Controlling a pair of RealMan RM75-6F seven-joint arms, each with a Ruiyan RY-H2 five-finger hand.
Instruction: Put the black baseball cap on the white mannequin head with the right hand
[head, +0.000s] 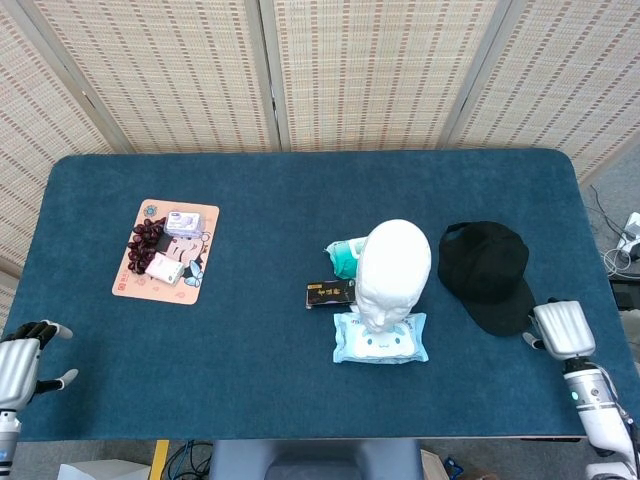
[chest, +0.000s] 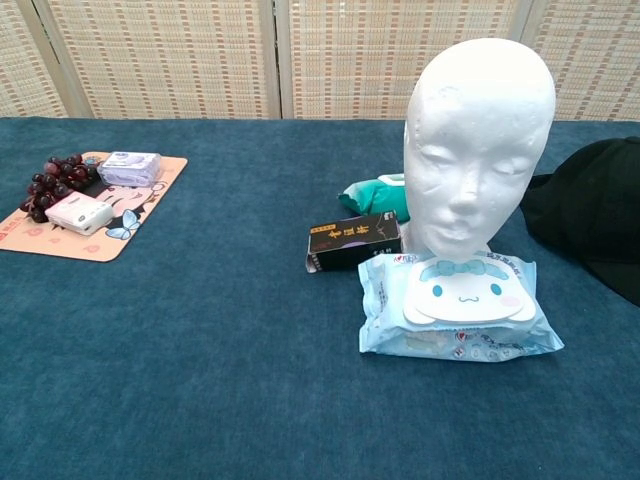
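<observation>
The black baseball cap (head: 485, 268) lies flat on the blue table, right of the white mannequin head (head: 395, 265), its brim toward the front edge. In the chest view the mannequin head (chest: 480, 150) stands upright facing me, bare on top, and the cap (chest: 592, 215) shows at the right edge. My right hand (head: 562, 330) hovers just right of the brim's tip, back upward, holding nothing. At the table's front left corner my left hand (head: 18, 362) hangs with fingers apart and empty. Neither hand shows in the chest view.
A pale blue wipes pack (head: 380, 338) lies in front of the mannequin; a small black box (head: 330, 294) and a green packet (head: 343, 255) sit to its left. A pink mat (head: 165, 250) with grapes and small packs is at the far left.
</observation>
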